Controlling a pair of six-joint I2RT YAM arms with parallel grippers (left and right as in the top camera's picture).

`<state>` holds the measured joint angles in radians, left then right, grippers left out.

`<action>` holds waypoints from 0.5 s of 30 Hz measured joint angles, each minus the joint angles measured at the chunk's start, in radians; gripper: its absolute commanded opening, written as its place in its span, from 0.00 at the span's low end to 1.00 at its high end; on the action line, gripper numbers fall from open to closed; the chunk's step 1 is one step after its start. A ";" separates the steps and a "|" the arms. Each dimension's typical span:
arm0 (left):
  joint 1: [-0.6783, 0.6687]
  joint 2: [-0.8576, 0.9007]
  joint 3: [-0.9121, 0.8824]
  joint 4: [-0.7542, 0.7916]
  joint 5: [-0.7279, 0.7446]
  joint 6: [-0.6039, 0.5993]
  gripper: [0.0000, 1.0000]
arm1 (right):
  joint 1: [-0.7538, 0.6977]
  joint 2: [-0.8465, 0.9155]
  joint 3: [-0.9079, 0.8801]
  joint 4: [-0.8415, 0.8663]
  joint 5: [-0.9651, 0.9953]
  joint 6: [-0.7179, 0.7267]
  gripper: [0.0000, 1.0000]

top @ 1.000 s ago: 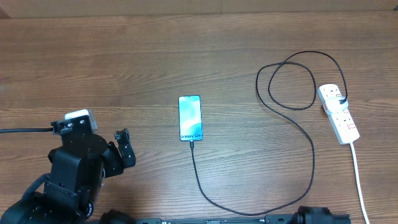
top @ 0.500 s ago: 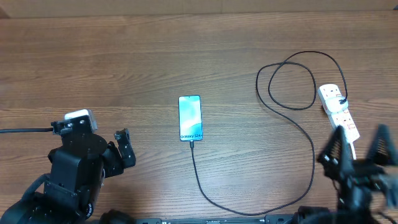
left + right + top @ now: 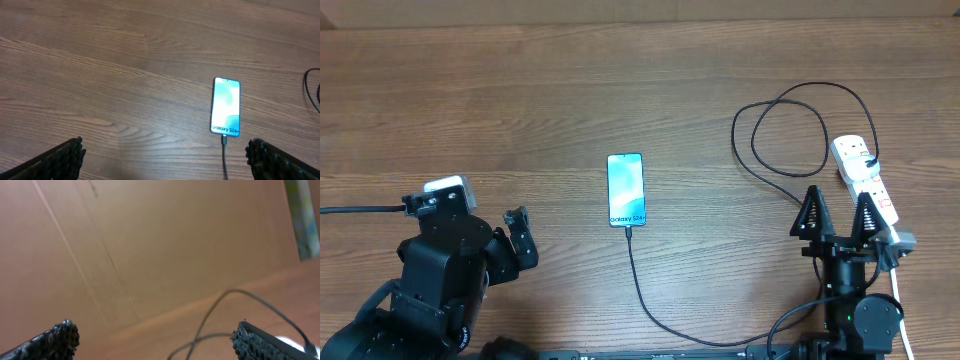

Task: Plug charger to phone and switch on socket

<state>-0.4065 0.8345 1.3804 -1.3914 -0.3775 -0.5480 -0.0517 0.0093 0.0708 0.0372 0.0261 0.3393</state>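
The phone [image 3: 626, 188] lies flat mid-table with its teal screen up, also seen in the left wrist view [image 3: 226, 106]. The black charger cable [image 3: 650, 305] has its tip against the phone's lower end [image 3: 224, 140]. From there it curves down and right, then loops [image 3: 790, 130] up to the white socket strip [image 3: 858, 165] at the right. My right gripper [image 3: 837, 212] stands open just left of the strip's near end, fingers apart and empty [image 3: 162, 337]. My left gripper [image 3: 165, 157] is open and empty at the lower left, well short of the phone.
The strip's white cord [image 3: 900, 300] runs down the right edge toward the table front. A brown cardboard wall [image 3: 150, 245] stands beyond the table's far edge. The left arm's body [image 3: 440, 270] fills the lower left corner.
The right arm came into view from the lower right and now stands beside the socket strip with its fingers spread. The left arm, phone and cable have not moved.
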 measured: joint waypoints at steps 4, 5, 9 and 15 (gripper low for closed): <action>0.000 0.000 0.000 0.000 0.000 0.000 0.99 | 0.000 0.000 -0.010 -0.113 0.000 0.001 1.00; 0.000 0.000 0.000 0.000 0.000 0.000 1.00 | 0.000 0.000 -0.011 -0.148 0.000 0.000 1.00; 0.000 0.000 0.000 0.000 0.000 0.000 1.00 | 0.000 0.004 -0.020 -0.228 0.000 0.001 1.00; 0.000 0.000 0.000 0.000 0.000 0.000 1.00 | 0.000 0.004 -0.020 -0.228 0.000 0.001 1.00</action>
<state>-0.4065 0.8345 1.3804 -1.3914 -0.3775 -0.5484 -0.0517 0.0132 0.0505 -0.1905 0.0257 0.3405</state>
